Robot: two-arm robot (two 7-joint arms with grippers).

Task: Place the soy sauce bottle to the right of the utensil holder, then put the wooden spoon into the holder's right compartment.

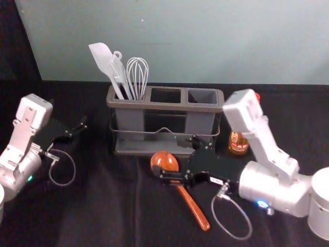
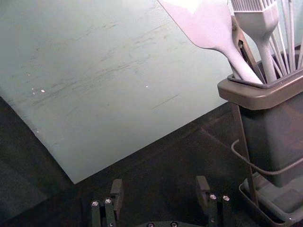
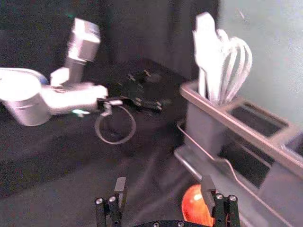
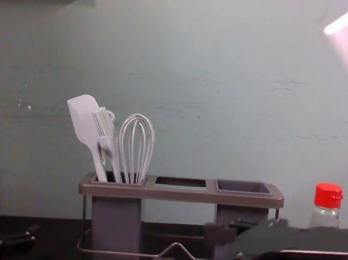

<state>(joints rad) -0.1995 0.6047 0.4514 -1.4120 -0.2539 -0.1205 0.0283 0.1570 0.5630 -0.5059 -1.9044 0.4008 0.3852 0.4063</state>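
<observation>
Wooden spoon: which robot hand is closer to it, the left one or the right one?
Right. The right gripper is open, close by the round end of the spoon. The left gripper is farther off, left of the holder.

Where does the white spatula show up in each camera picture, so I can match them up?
Head view: spatula at upper left, leaning out of the holder's left compartment.
Left wrist view: spatula beside the brush.
Right wrist view: spatula near the whisk.
Chest view: spatula left of centre, leftmost utensil.
Shared landmark: the holder's brown rim.
</observation>
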